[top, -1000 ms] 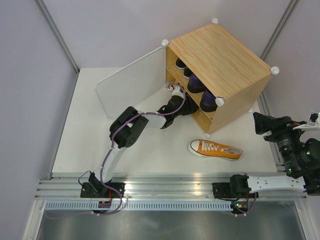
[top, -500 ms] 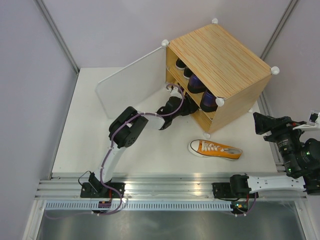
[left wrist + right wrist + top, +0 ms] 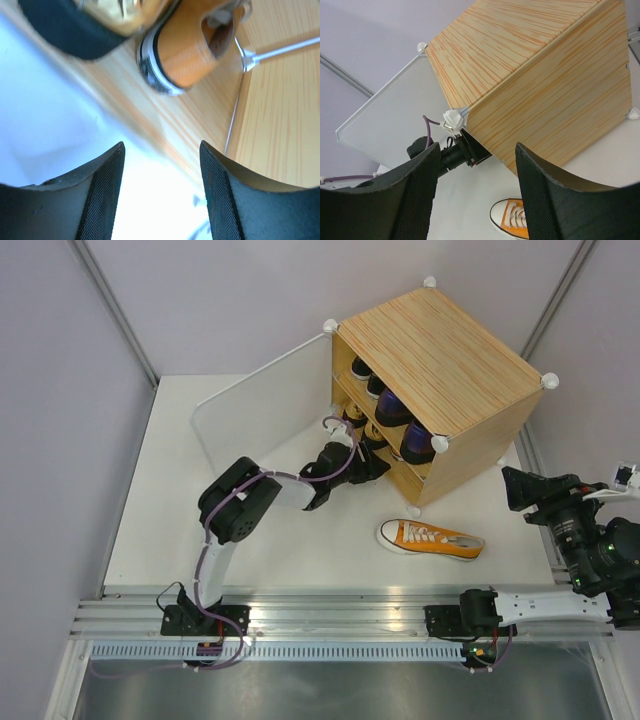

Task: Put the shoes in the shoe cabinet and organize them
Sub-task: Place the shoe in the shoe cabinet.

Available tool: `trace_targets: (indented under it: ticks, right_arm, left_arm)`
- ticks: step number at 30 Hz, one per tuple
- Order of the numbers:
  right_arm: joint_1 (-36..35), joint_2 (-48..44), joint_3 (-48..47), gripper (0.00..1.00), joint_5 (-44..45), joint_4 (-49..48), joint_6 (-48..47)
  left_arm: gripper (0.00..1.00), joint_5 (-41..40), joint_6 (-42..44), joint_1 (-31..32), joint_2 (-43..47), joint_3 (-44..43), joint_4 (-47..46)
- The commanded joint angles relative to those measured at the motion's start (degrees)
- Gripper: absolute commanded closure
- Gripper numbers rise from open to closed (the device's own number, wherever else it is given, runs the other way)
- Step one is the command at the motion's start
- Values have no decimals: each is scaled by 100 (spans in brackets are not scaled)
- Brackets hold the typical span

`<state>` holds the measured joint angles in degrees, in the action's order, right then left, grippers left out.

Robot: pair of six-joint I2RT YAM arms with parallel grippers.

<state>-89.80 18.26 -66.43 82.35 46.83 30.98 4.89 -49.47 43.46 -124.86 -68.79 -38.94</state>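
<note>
1 orange sneaker (image 3: 430, 538) outside the shoe cabinet (image 3: 440, 350) (its 1 mate (image 3: 187, 55) inside)

The shoe cabinet (image 3: 440, 350) stands at the table's (image 3: 170, 510) far right corner, its door (image 3: 262, 410) swung open leftward. Loafers (image 3: 393, 410) sit on its inner shelf; below, a sneaker (image 3: 185, 55) lies beside a pair of yellow shoes. Another sneaker (image 3: 430, 538) lies on the table before the cabinet

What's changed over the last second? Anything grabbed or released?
The left gripper drew back from the shoe cabinet's lower compartment toward the near left, its elbow swinging left. Its jaws are open and empty, and nothing was visibly taken or dropped. Unchanged: the orange sneaker on the table, the open door, and the right gripper, open and almost still.
</note>
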Motion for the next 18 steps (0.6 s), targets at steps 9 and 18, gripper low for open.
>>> trace_targets:
  ticks: [9, 18]
  right_arm:
    - [-108, 414, 87, 35, -87, 642, 733]
    - [-117, 441, 491, 36, -429, 1082, 1647]
  left_arm:
    - [35, 899, 684, 4, 2263, 1833, 149]
    - [31, 724, 747, 707, 2687, 2300, 1705]
